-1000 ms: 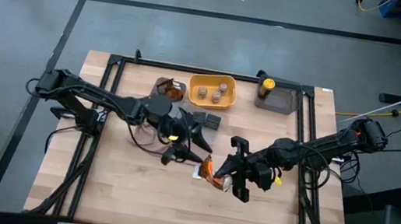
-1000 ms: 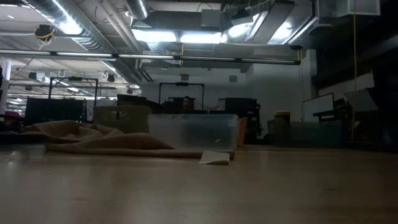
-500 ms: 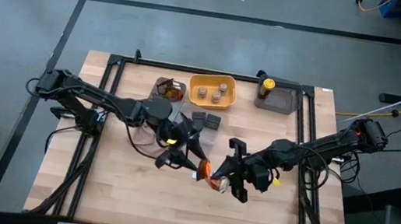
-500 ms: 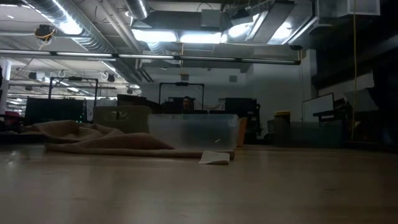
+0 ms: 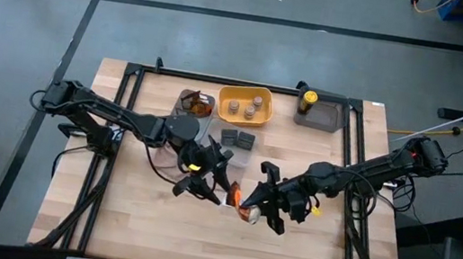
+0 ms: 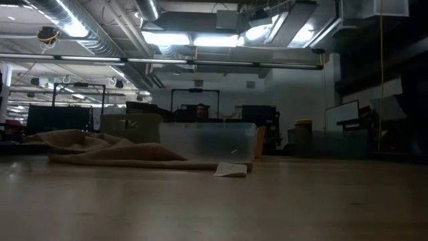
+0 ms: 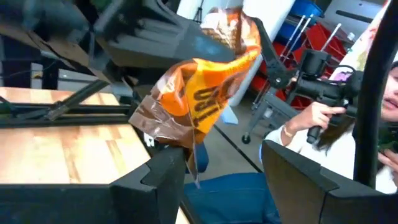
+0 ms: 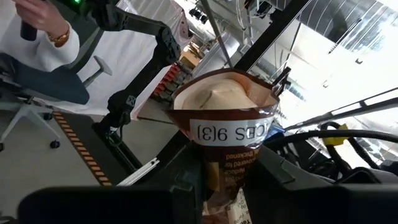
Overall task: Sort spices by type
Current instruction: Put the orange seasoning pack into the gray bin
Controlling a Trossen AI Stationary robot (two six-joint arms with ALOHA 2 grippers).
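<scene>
1. Right gripper (image 5: 250, 207) of mine is clamped on a brown and orange foil packet (image 5: 242, 202), lifted clear of the table (image 5: 144, 235) near its middle, a little toward the front edge. In my right wrist view the packet (image 8: 227, 134) stands up between my two fingers, nipped at its lower end, so its printed body is free for the other arm to take.

2. My left gripper (image 5: 199, 182) sits just beside it, fingers spread and holding nothing. In the left wrist view the packet (image 7: 199, 93) hangs just beyond my left fingertips (image 7: 168, 171), not yet between them. I judge this is a handover in mid-air: the packets' place lies on my left arm's side.

3. That place is the clear tray (image 5: 196, 103) near the back edge, left of centre, where something brown and orange already lies.

4. Next to it the yellow tray (image 5: 264, 93) holds the tan jars (image 5: 245, 107), grouped as one type.

5. Further right along the back edge, the grey tray (image 5: 331, 118) carries the yellow-capped bottle (image 5: 307, 98), alone.

6. Dark boxes (image 5: 238, 138) lie together in another clear tray just in front of the yellow tray.

7. Beyond the table a person's hand (image 7: 314, 115) grips a handle; it touches none of my work.

8. Risk, as I judge it: foil is slippery and crumples, so my right should not let go until the left has closed firmly.
</scene>
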